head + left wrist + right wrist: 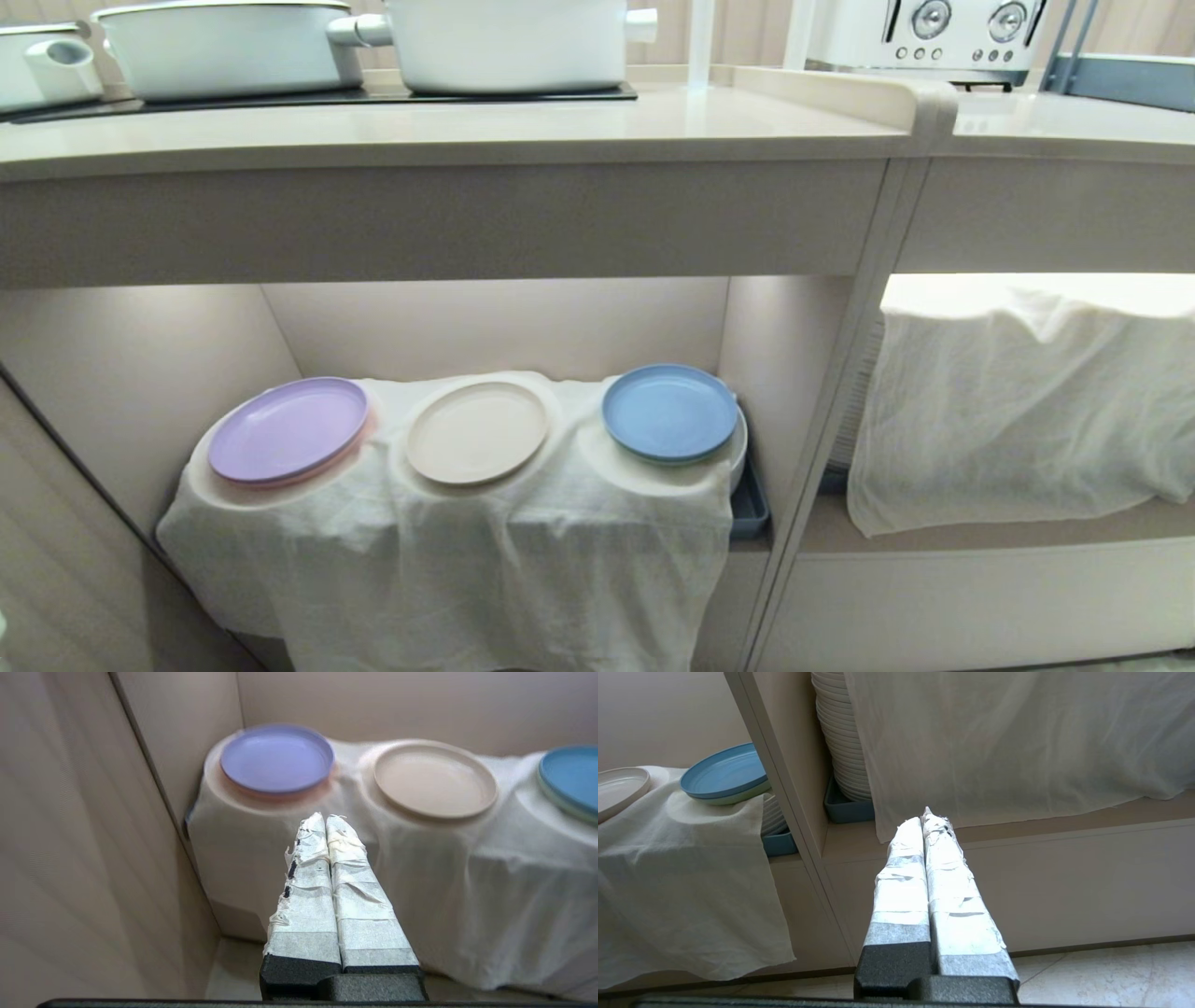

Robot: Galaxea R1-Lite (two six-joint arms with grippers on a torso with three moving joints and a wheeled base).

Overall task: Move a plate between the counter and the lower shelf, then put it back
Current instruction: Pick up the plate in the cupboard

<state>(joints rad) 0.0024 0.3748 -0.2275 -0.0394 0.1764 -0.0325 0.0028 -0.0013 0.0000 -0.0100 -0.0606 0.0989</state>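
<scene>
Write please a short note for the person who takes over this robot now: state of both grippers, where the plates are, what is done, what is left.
Left gripper: shut, empty, outside the lower shelf, pointing at the white cloth below the lilac plate.
Right gripper: shut, empty, low before the neighbouring cubby.
The round matte cream plate lies on the middle cloth hump, between the lilac plate and the blue plate.
The beige counter carries only white pots on the cooktop, no plate.
Done: cannot tell from this moment.
Left: judge whether the plate must still go up to the counter.

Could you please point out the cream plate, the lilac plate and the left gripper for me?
cream plate (477, 432): head view, centre of its face.
lilac plate (288, 429): head view, centre of its face.
left gripper (325, 819): left wrist view, between its shut fingertips.
</scene>
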